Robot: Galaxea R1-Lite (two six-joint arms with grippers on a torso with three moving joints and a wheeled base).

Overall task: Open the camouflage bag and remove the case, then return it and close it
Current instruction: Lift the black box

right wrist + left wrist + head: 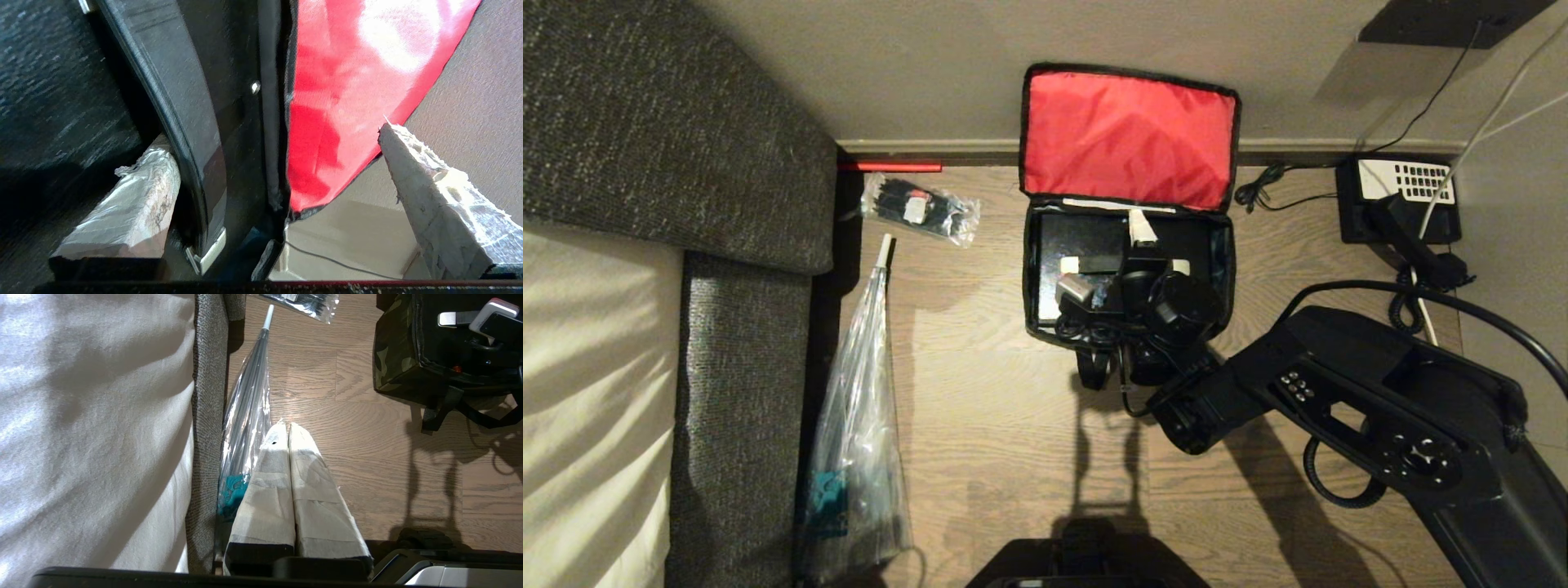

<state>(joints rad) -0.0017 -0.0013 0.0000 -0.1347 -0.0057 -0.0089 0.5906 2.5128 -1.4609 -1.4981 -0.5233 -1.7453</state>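
Now my right tool (1123, 269) hangs spread wide over the open camouflage bag (1127, 204) on the floor (980, 408).
I see the case (1086, 245) lying inside the bag, the red lid lining leaning against the wall. One finger (130, 212) sits on the case's inner side, the other (433, 196) in front of the lid; I cannot tell whether either touches. My left tool (289, 457) is clenched, empty, near the sofa (208, 416).

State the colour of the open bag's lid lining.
Red; the lid lining shows best in the head view.
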